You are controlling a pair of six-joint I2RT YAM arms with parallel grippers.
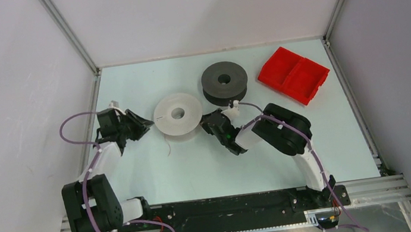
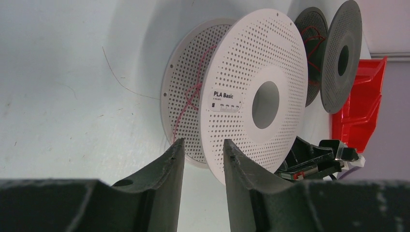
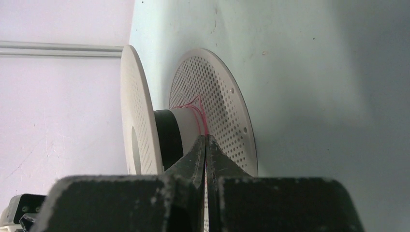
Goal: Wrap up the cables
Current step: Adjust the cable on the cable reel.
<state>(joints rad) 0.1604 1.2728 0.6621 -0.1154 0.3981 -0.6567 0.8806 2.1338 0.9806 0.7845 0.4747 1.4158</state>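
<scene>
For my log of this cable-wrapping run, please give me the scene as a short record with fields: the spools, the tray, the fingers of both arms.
white perforated plastic spool: lies flat, hole up, centre
dark grey perforated plastic spool: lies flat, behind and right of the white one
thin pink filament strand: on the white spool's hub
red plastic tray: far right, beside the grey spool
left arm's fingers: open, empty, facing the white spool
right arm's fingers: shut on the pink strand at the hub
</scene>
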